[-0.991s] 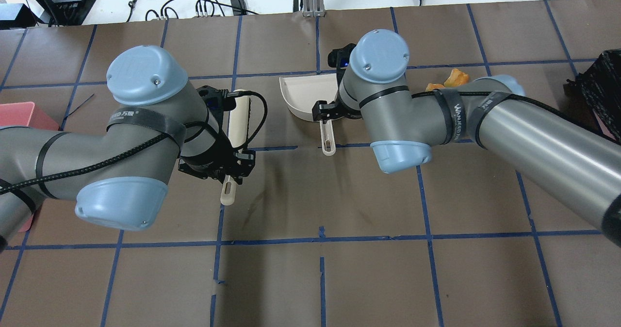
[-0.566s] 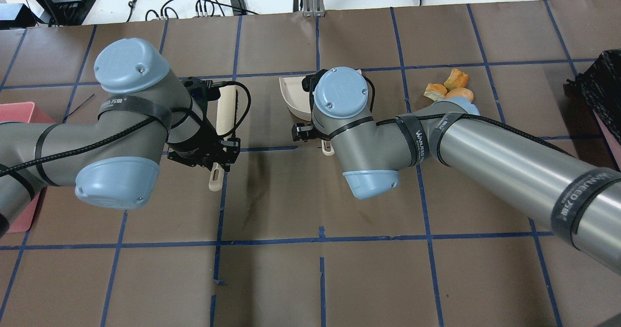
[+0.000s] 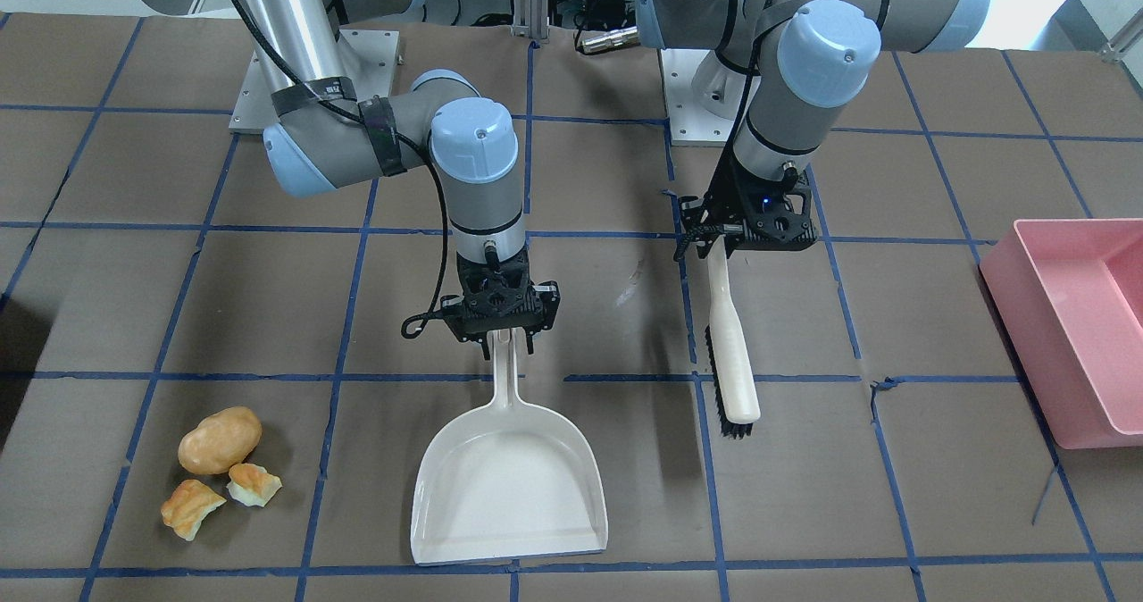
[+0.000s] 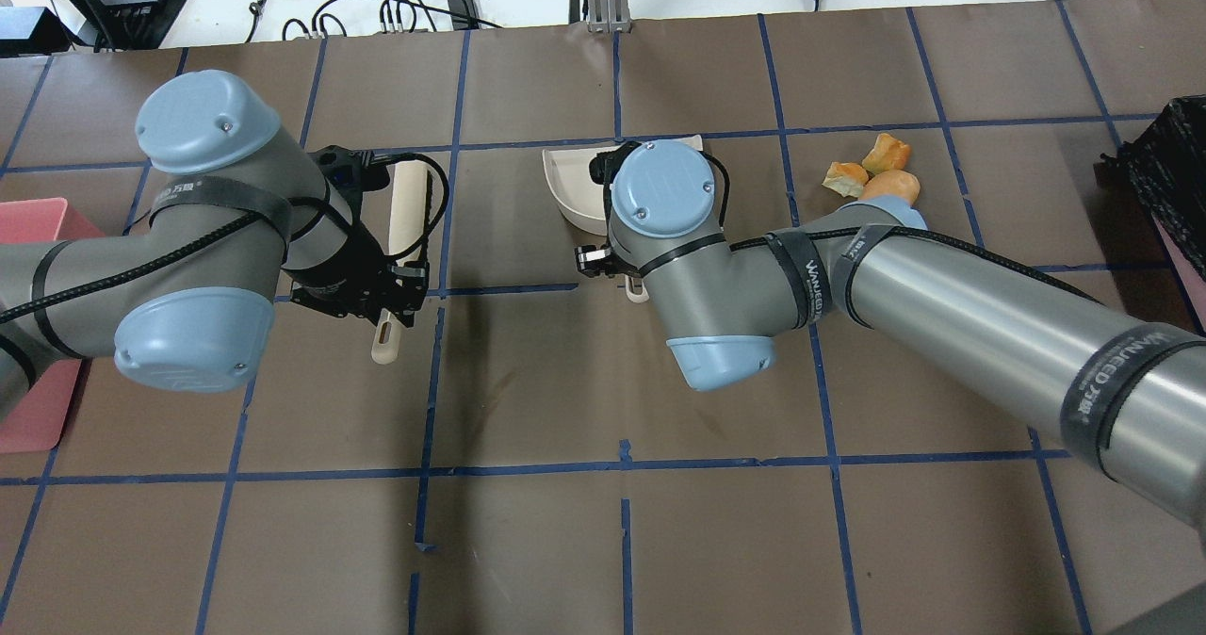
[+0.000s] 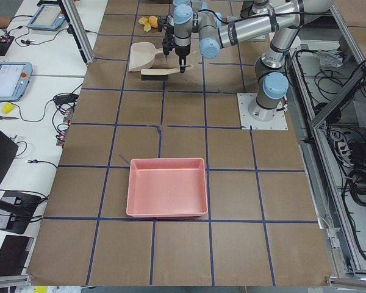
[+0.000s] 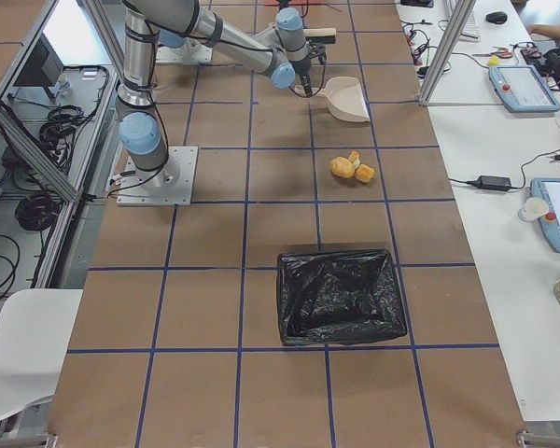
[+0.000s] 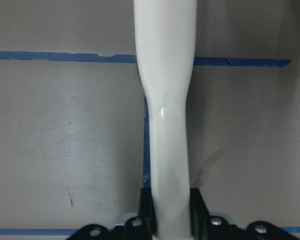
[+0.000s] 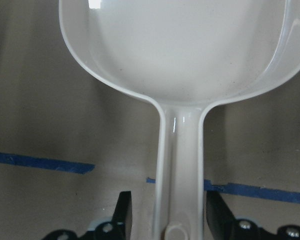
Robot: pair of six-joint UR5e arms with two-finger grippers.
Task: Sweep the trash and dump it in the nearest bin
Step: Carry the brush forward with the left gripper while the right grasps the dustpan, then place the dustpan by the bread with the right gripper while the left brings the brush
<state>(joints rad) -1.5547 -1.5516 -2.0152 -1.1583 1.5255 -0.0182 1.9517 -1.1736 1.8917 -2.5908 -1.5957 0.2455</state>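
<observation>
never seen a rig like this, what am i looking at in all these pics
Two robot arms work at a brown table marked with blue tape. Each arm ends in a two-finger hand. Most of the pictures show one moment from different cameras. One faces the robot, one looks over its shoulders, two look from the table's ends, and one sits on each wrist.

The left hand grips a brush by its handle. The right hand is at the handle of a white dustpan that seems to lie on the table. In its wrist view the fingers look apart, not yet closed.

Three food pieces, the trash, lie a little way from the pan. A pink bin stands at one end and a black-lined bin at the other.
</observation>
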